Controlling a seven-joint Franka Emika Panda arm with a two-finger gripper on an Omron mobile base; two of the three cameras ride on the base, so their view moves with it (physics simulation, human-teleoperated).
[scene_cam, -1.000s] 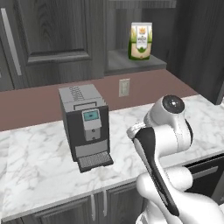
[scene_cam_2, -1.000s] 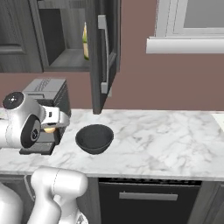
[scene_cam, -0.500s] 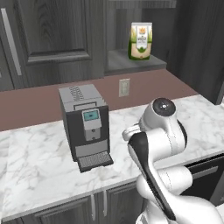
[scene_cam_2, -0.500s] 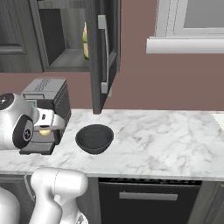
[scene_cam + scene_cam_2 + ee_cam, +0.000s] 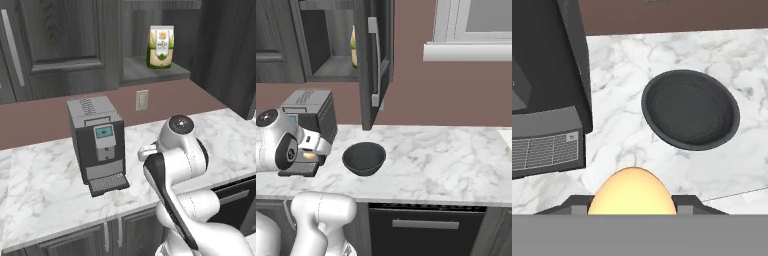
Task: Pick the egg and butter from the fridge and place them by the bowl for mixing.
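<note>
The supporting surface is a white marble counter (image 5: 446, 155) with grey veining, running along a brown-red wall. Two items rest directly on it. A boxy grey coffee machine (image 5: 97, 145) stands upright toward the wall side, its drip tray facing the counter's front edge. The bowl (image 5: 364, 158), round, deep, dark and matte, sits just beside the coffee machine, apart from it, nearer the front edge; its inside appears empty in the hand view (image 5: 690, 109).

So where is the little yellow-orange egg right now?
The small smooth yellow-orange egg sits between the gripper fingers at the bottom of the hand view, above the marble counter, between the grey coffee machine and the round dark bowl.
</note>
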